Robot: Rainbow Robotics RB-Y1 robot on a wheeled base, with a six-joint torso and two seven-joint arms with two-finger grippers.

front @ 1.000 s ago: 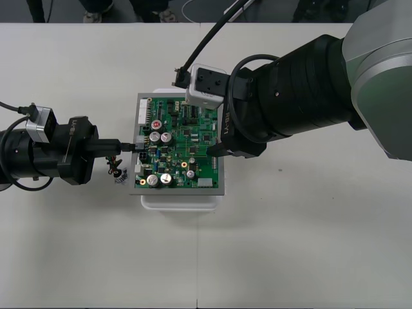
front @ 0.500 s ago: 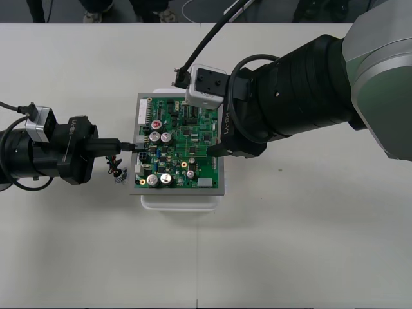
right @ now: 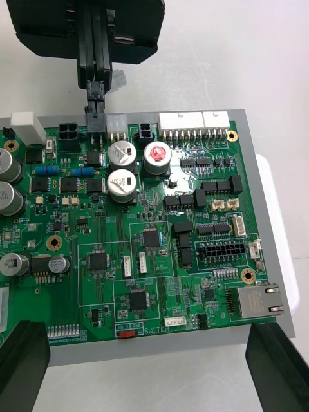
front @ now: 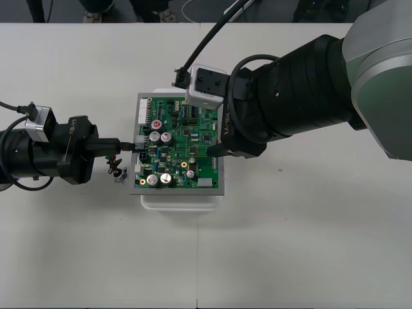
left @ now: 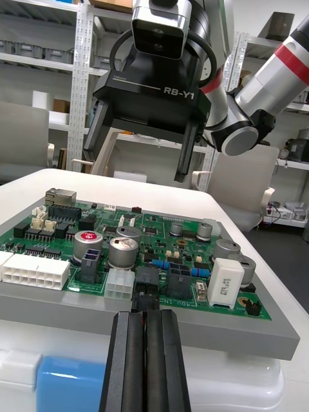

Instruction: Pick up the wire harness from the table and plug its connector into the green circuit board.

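Left hand (front: 132, 146) pinching plug (right: 95, 116), right hand (left: 136, 168) RB-Y1

You have one green circuit board (front: 180, 145) to count, sitting on one white base (front: 180, 201), all on one tabletop (front: 309, 244). There is one wire harness (front: 116, 168), with one black plug (front: 132, 147) and one round metal socket (front: 120, 178). Two grippers are in frame, the left gripper (front: 125, 146) and the right gripper (right: 152, 364), each with two black fingers (right: 26, 367), four altogether.
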